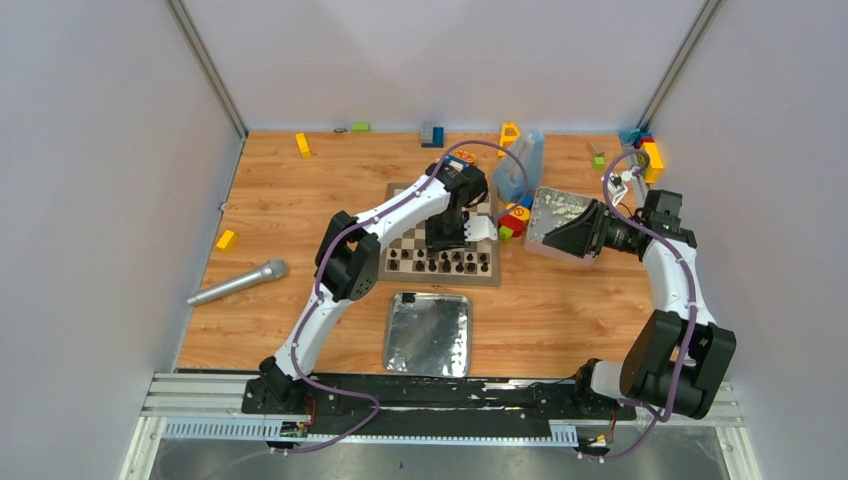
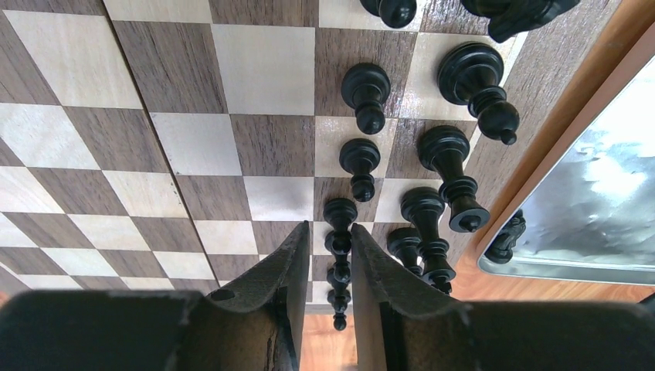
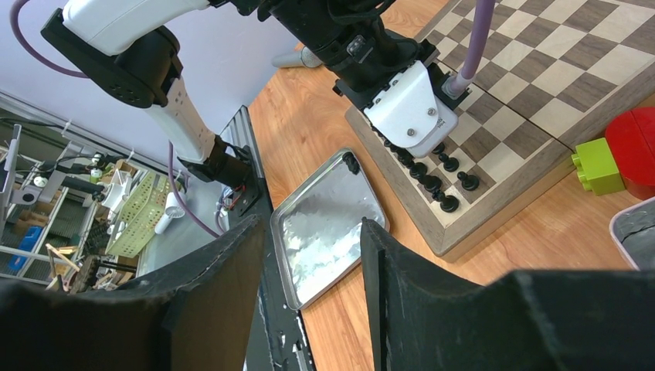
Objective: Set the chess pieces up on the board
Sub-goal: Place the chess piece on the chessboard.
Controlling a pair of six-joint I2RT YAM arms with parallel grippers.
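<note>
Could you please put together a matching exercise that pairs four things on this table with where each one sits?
Things:
1. grey handheld microphone
2. square silver metal tray holding one black piece
3. rows of small black chess pieces
4. lime-green toy brick

Places:
A. on the near squares of the checked wooden chessboard
B. beside the board's right edge
C. lying well to the left of the board
D. just in front of the board's near edge

Pairs: 1-C, 2-D, 3-A, 4-B.
</note>
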